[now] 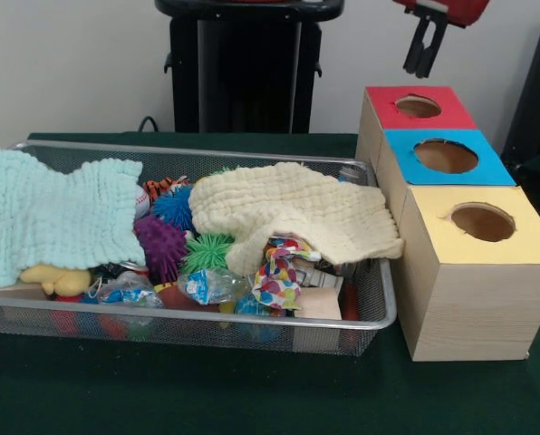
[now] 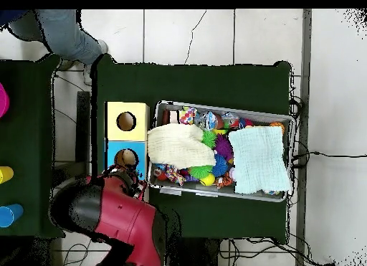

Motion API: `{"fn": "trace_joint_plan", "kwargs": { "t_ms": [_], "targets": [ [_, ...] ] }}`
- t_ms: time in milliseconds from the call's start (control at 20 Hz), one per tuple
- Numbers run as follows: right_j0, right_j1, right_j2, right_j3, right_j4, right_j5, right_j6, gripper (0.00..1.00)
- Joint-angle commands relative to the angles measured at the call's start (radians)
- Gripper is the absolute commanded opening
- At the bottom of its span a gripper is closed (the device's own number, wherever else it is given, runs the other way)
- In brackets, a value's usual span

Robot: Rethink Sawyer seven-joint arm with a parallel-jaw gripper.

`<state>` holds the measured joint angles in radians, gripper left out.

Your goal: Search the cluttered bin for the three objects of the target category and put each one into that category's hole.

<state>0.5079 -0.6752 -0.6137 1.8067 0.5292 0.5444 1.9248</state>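
A wire mesh bin (image 1: 383, 304) holds a heap of small toys: blue (image 1: 172, 207), purple (image 1: 159, 245) and green (image 1: 207, 249) spiky balls, a yellow plush (image 1: 57, 279) and crinkly wrapped packets (image 1: 279, 272). A mint cloth (image 1: 57, 217) and a cream cloth (image 1: 297, 208) lie over much of the heap and hide what is beneath. To the right stand three wooden boxes with holes, topped red (image 1: 388, 104), blue (image 1: 487, 168) and yellow (image 1: 524, 240). My gripper (image 1: 422, 59) hangs closed and empty above the red box. In the overhead view the red arm (image 2: 122, 213) covers that box.
The bin (image 2: 222, 107) lies close beside the yellow box (image 2: 115, 109) and the blue box (image 2: 113, 152). A person's leg (image 2: 61, 34) shows at the top left of the overhead view. A second table at the left edge carries coloured cups (image 2: 6, 214).
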Motion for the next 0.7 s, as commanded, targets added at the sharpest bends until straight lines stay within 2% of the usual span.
{"fn": "trace_joint_plan", "kwargs": {
  "t_ms": [50, 450, 700],
  "targets": [
    [-0.101, 0.043, 0.102, -0.052, -0.07, -0.061, 0.083, 0.0],
    [-0.186, 0.07, 0.157, -0.06, -0.131, -0.13, 0.04, 0.0],
    [-0.221, 0.091, 0.178, -0.041, -0.185, -0.223, 0.052, 0.0]
  ]
}}
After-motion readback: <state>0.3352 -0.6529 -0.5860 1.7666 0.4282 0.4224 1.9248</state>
